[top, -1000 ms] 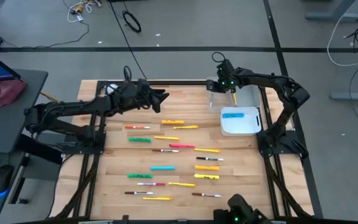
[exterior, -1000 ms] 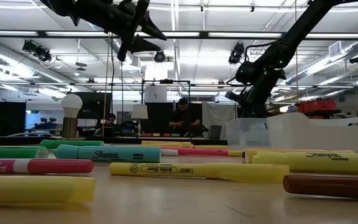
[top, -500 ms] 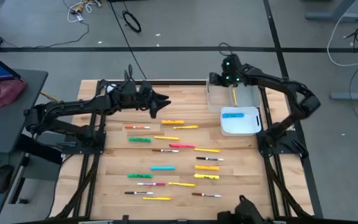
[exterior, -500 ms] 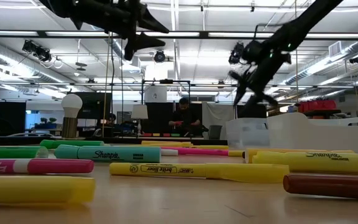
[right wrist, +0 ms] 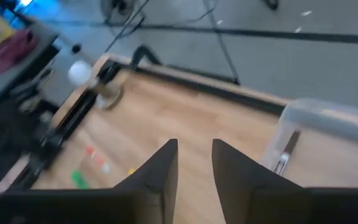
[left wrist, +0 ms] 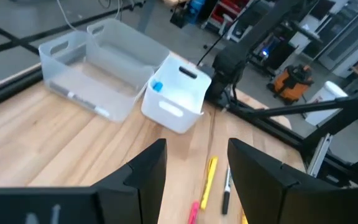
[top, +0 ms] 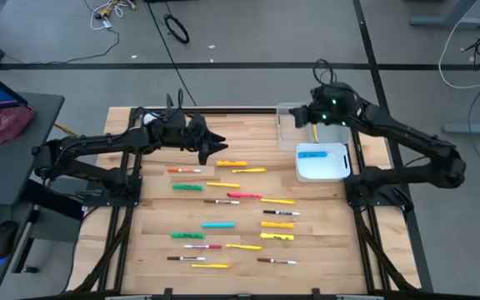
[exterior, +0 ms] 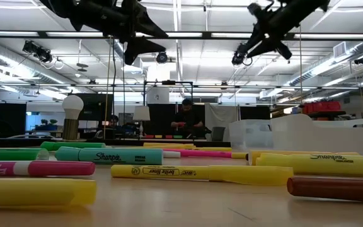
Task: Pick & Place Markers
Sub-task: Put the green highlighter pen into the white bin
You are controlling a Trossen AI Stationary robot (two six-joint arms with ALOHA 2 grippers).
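Note:
Several markers lie flat on the wooden table, in a loose patch between the arms. They are thin white and yellow pens and thicker yellow, green, cyan and pink highlighters. One yellow marker lies in the clear bin. A cyan one lies in the white bin. My left gripper hangs open above the patch's far left markers, with nothing between its fingers. My right gripper is high over the clear bin's left end, open and empty.
The two bins stand side by side at the table's far right. A white ball on a grey base stands at the far left, by the left arm. A person sits in the room behind the table. Bare wood shows between the markers and the bins.
My right gripper has risen steeply from just above the clear bin and now hangs high over it, drawn back a little toward the right. My left gripper has stayed in place but swung its fingers slightly toward the near edge.

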